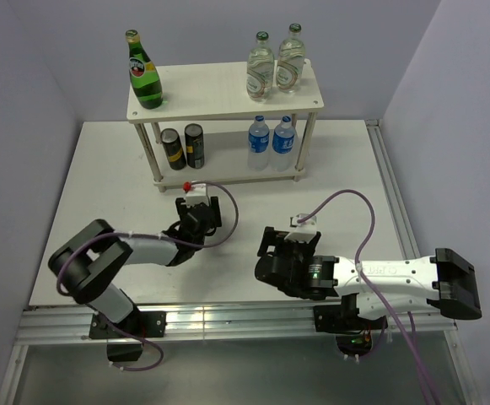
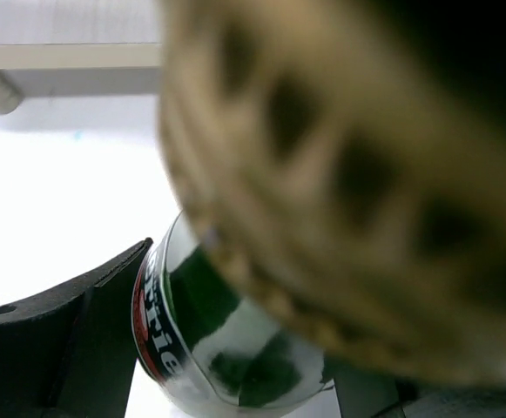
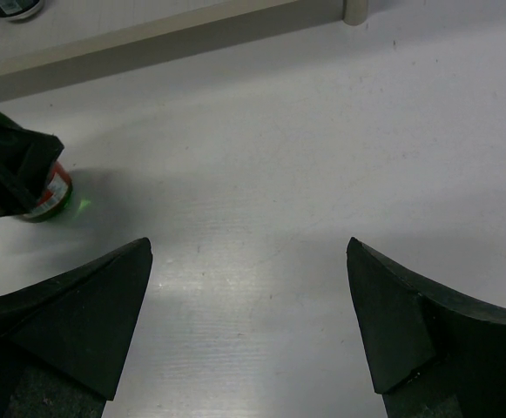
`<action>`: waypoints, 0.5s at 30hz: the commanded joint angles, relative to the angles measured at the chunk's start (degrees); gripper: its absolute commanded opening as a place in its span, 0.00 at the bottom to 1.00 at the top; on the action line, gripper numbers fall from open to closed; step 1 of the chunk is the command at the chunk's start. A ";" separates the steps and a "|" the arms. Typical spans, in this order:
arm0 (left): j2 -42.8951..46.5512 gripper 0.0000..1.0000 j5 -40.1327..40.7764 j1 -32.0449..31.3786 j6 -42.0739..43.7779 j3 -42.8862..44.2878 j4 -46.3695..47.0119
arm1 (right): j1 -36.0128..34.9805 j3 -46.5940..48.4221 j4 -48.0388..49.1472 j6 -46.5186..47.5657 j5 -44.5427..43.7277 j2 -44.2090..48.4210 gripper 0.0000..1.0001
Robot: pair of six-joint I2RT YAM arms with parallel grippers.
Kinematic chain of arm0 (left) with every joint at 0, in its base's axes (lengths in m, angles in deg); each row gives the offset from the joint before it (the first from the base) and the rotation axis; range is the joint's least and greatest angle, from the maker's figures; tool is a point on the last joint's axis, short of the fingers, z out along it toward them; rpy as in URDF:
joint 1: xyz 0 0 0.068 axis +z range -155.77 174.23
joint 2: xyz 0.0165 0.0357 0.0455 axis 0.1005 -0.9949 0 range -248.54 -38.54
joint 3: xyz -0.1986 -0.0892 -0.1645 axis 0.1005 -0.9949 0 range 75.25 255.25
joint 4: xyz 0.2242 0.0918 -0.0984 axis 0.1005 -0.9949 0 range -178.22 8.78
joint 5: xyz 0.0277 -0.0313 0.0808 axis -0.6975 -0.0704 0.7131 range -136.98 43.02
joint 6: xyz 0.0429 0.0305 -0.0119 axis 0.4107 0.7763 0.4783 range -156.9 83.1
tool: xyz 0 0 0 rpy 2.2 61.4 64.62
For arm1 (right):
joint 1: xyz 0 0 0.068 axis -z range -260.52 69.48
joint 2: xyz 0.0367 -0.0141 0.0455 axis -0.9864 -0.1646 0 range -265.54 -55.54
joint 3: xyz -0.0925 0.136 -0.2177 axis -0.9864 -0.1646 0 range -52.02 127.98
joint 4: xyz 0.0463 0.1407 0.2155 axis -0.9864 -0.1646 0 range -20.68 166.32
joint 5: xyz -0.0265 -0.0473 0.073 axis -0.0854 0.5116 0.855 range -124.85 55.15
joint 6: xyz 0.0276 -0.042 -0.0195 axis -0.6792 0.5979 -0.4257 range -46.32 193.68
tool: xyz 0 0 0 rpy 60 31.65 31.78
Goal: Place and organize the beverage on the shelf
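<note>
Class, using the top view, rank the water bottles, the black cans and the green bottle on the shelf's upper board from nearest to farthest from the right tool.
From the right tool:
1. water bottles, lower board, right side
2. black cans, lower board, left side
3. green bottle, upper board, far left corner

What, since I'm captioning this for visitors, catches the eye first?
The two-tier shelf at the far side, holding a green bottle and two clear bottles on top, dark cans and water bottles below. In front of it the left gripper grips a red-capped bottle, while the right gripper hangs open over the table.
</note>
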 commanded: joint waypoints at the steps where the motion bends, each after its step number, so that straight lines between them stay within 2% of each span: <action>1: 10.49 0.00 2.81 -0.78 -3.22 6.02 -10.57 | 0.29 -0.75 0.88 -0.45 -1.52 1.53 1.00; 2: 12.43 0.00 2.55 -0.95 -3.49 6.81 -15.82 | 0.29 -0.83 0.96 -0.54 -1.52 1.70 1.00; 7: 22.19 0.00 2.28 -1.04 -2.00 16.38 -29.29 | 0.29 -1.10 1.23 -0.27 -1.44 2.41 1.00; 9: 22.90 0.00 2.46 -1.04 -1.03 23.73 -36.47 | 0.29 -1.10 1.49 -0.19 -1.44 2.67 1.00; 15: 21.24 0.00 3.33 -1.04 3.36 44.29 -46.45 | 0.20 -0.84 0.97 -0.62 -1.79 2.58 1.00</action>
